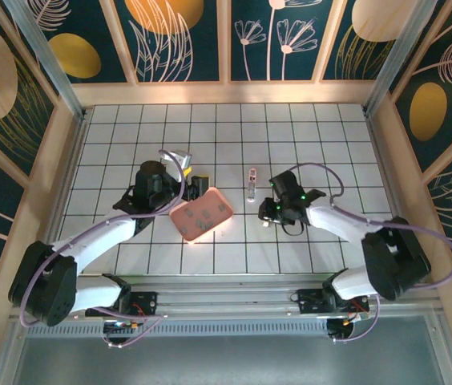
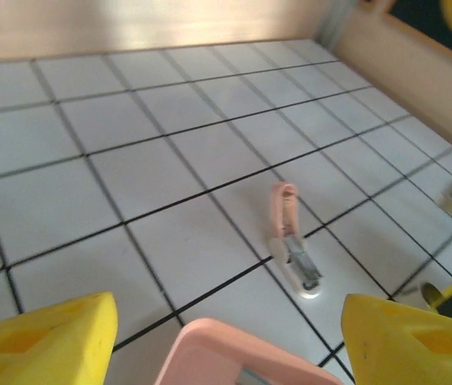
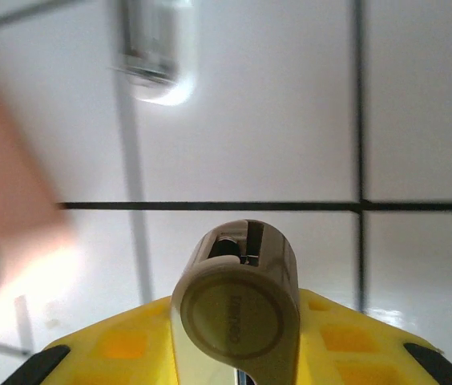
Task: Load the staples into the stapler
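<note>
Stapler (image 1: 251,185) opened flat, long axis near-far, white end near. Left tool (image 2: 226,341) released; right tool (image 3: 238,341) clenched on beige piece (image 3: 238,309).

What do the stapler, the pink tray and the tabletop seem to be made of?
The stapler: likely plastic, matte pink lid and white base, with a shiny grey metal channel inside. The pink tray: probably matte plastic or silicone; rounded corners, some glare along the edge. The tabletop: glossy white with black grid lines, reflecting light; tile or printed sheet, unclear.
</note>
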You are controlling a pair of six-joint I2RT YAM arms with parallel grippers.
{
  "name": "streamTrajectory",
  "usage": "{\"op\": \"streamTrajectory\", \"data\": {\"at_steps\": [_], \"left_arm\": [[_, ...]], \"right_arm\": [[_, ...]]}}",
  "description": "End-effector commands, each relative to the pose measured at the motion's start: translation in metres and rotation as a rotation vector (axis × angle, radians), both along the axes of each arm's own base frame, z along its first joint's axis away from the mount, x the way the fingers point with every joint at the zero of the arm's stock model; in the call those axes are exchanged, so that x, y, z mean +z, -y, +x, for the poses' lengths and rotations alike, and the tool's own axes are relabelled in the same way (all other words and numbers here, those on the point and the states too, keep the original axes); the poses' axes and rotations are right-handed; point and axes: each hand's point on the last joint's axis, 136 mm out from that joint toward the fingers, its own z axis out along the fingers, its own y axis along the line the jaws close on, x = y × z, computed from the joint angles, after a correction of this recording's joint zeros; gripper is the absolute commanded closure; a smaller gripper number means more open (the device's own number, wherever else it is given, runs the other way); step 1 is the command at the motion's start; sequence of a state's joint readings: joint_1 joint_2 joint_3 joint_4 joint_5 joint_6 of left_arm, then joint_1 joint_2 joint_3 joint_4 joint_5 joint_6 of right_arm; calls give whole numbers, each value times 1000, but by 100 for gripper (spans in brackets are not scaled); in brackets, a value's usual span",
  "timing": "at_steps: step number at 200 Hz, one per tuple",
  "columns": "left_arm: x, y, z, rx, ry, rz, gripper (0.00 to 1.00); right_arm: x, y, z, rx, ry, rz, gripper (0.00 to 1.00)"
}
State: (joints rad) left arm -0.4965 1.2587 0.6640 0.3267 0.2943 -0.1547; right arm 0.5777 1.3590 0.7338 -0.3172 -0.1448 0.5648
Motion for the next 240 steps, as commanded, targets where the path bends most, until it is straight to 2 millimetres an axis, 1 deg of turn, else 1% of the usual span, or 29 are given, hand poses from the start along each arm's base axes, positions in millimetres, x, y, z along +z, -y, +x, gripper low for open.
{"op": "streamTrajectory", "data": {"at_steps": [1,16,28,29,31,53,64,80,103,133,143,144,146,152,175,190,208,240], "left_arm": [[36,29,-31,-324,249,61,32],[39,41,-51,-495,335,122,34],[42,47,-64,-619,395,158,34],[40,46,-65,-628,388,162,34],[42,48,-66,-643,407,167,34],[43,52,-73,-741,452,216,36],[44,52,-74,-763,478,245,36],[43,51,-74,-786,513,287,36],[41,51,-76,-812,561,333,36],[34,52,-80,-888,667,428,37],[27,51,-83,-924,684,456,38],[32,52,-81,-922,700,459,38],[36,53,-81,-926,718,466,38],[36,54,-80,-939,737,484,39],[40,61,-79,-963,794,515,40],[38,67,-81,-997,828,539,40],[31,71,-87,-1061,828,565,41],[19,72,-96,-1142,799,613,42]], "right_arm": [[50,-33,12,187,233,157,70],[74,-46,9,320,350,209,70],[87,-57,4,439,435,228,70],[88,-58,3,449,442,229,70],[91,-59,2,468,456,233,70],[112,-76,-14,690,593,283,71],[123,-80,-17,740,639,305,71],[132,-83,-19,781,665,327,71],[137,-86,-21,805,642,385,71],[141,-94,-41,900,587,499,72],[142,-95,-46,931,588,517,73],[142,-95,-46,934,589,519,73],[142,-95,-47,940,590,522,73],[143,-95,-49,954,591,528,73],[145,-98,-50,968,571,551,73],[146,-100,-51,979,544,569,73],[146,-103,-51,992,511,582,73],[142,-104,-49,1004,470,570,73]]}}
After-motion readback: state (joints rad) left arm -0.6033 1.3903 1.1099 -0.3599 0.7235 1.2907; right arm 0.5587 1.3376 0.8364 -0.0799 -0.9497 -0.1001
